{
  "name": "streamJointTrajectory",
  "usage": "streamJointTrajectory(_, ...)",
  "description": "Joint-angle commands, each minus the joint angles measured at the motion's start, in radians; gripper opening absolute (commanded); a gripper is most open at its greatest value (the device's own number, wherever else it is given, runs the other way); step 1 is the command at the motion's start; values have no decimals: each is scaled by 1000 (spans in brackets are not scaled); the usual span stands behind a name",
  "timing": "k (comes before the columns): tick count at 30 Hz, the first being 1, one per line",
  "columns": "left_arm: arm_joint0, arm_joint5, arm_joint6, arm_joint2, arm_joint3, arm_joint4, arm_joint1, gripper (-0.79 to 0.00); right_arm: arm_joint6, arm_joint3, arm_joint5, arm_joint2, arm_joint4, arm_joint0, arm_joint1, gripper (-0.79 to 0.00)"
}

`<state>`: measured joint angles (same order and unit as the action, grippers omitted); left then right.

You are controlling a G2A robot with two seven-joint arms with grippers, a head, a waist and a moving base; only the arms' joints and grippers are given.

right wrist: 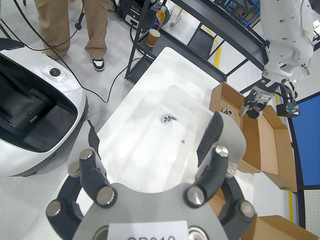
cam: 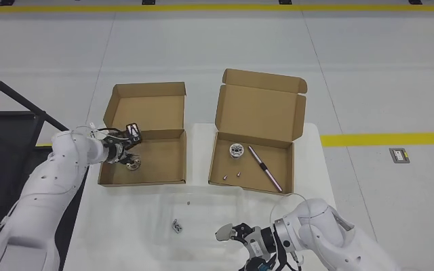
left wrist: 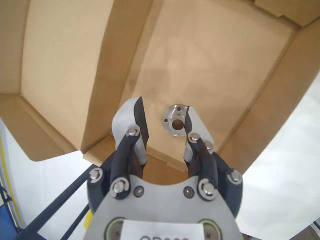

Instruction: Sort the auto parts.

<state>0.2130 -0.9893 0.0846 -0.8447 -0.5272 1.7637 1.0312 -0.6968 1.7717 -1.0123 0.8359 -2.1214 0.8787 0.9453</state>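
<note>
While its jaws stand spread, the left gripper (left wrist: 163, 104) hangs over a metal flange (left wrist: 168, 123) in the left cardboard box (cam: 146, 108) at the table's (cam: 310, 157) ten o'clock. The right gripper (right wrist: 155, 128), spread and empty, hovers at six o'clock over the clear tray (cam: 203, 203) holding a small bracket (cam: 176, 225).

Pale grey floor (cam: 203, 40) crossed by yellow tape lines (cam: 217, 7), with a small metal floor plate (cam: 399, 155). White table (cam: 115, 227) at centre. Beside it, a black metal rack (right wrist: 200, 11) whose low shelf carries a paper cup (right wrist: 153, 37) and a bottle (right wrist: 160, 18); black cables (right wrist: 109, 93) trail across the floor.
</note>
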Motion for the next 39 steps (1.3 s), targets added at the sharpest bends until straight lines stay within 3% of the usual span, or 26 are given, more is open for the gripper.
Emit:
streamJointTrajectory(1,21,-23,28,-16,-56,-3,-21,-403,0,0,0,0,0,0,0,0)
streamJointTrajectory(7,122,-23,78,-20,-304,-71,-108,-400,0,0,0,0,0,0,0,0)
streamJointTrajectory(10,180,-23,74,1,-457,-160,-167,-400,0,0,0,0,0,0,0,0)
streamJointTrajectory(14,235,-23,56,88,-682,-309,-266,-397,0,0,0,0,0,0,0,0)
streamJointTrajectory(20,198,-23,-28,250,-961,-529,-426,-369,0,0,0,0,0,0,0,0)
streamJointTrajectory(25,106,-23,-132,402,-1131,-659,-515,-369,0,0,0,0,0,0,0,0)
streamJointTrajectory(28,42,-23,-216,509,-1199,-681,-541,-345,0,0,0,0,0,0,0,0)
streamJointTrajectory(30,-3,-23,-267,582,-1231,-688,-545,-286,0,0,0,0,0,0,0,0)
streamJointTrajectory(31,-28,-23,-294,613,-1238,-687,-544,-237,0,0,0,0,0,0,0,0)
streamJointTrajectory(32,-49,-23,-314,645,-1242,-694,-542,-55,0,0,0,0,0,0,0,0)
streamJointTrajectory(33,-64,-23,-322,663,-1238,-705,-539,0,0,0,0,0,0,0,0,0)
streamJointTrajectory(39,-64,-23,-322,663,-1238,-705,-539,0,0,0,0,0,0,0,0,0)
